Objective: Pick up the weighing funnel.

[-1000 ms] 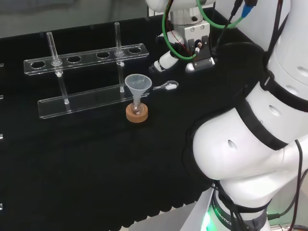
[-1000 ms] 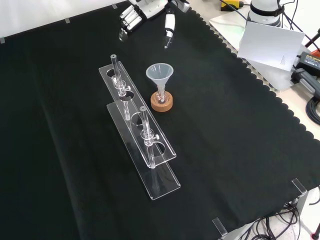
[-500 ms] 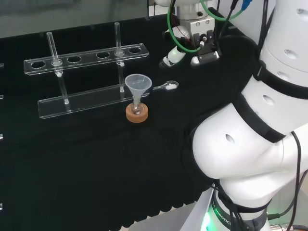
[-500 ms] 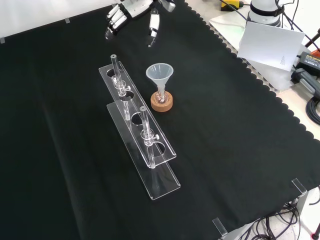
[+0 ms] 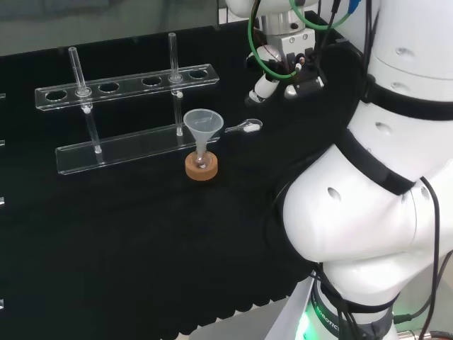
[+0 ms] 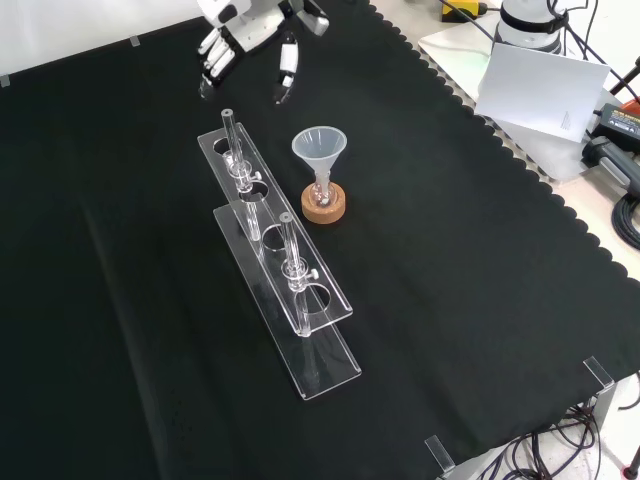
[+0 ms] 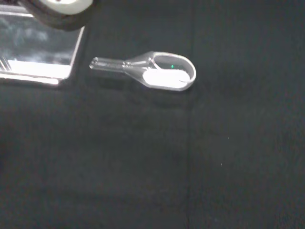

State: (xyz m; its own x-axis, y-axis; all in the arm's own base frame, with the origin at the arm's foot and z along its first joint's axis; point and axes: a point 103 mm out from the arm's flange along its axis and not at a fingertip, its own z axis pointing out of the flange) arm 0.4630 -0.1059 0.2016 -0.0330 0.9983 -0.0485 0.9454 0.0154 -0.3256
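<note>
Cloth (image 5: pixel 127 234) lies bare between the hand (image 5: pixel 277 83) and its target, and that gap is what the coming move turns on. In the head view the weighing funnel (image 5: pixel 244 128) lies flat on the black cloth just to the right of the big funnel (image 5: pixel 203 125), which stands in its flask on a cork ring (image 5: pixel 201 168). The hand hangs above and to the right of the weighing funnel there, apart from it and touching nothing. From where I stand, it needs to come down and a little toward the big funnel to reach the piece.

The piece's long axis runs across the head view: stem toward the big funnel, bowl away from it. I judge a pinch across the bowl or the neck would suit better than one along its length.

There is 1 arm, so no choice of reach arises.

In the front view the hand (image 6: pixel 247 28) is spread, its fingers (image 6: pixel 286 72) straight, pointing down and holding nothing, beyond the far end of the clear tube rack (image 6: pixel 295 300) with its 2 tubes. The wrist view gives what the head view merely hints at: the weighing funnel (image 7: pixel 152 74) in full outline, short stem toward the rack's clear base (image 7: pixel 40 55), with a pale patch in the bowl that could be powder or glare; I cannot tell which.
</note>
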